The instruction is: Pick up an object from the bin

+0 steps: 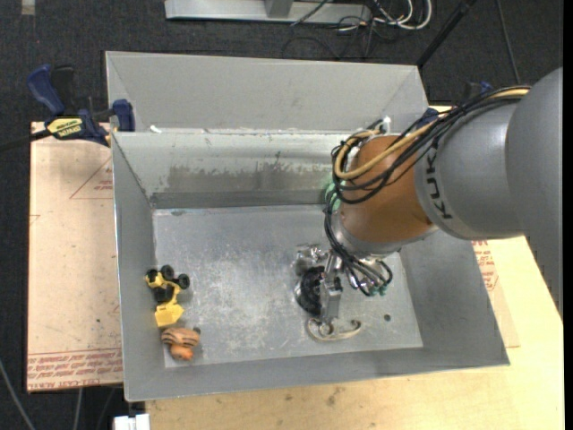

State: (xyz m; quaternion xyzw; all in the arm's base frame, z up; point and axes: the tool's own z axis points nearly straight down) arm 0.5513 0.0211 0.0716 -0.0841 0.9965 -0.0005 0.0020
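Note:
My gripper [315, 287] hangs low over the bin floor, right of the middle and close to the front wall. Just below it lies a small silvery looped thing [335, 330], touching or nearly touching the gripper's lower end; I cannot tell which. Nothing shows as held by the gripper.
Three small things lie near the bin's front left corner: a yellow and black toy [165, 284], a yellow piece [167, 315] under it, and a brown-orange lump [182, 342]. The arm with its orange cover and cables fills the bin's right side. Bare floor lies between these things and the gripper.

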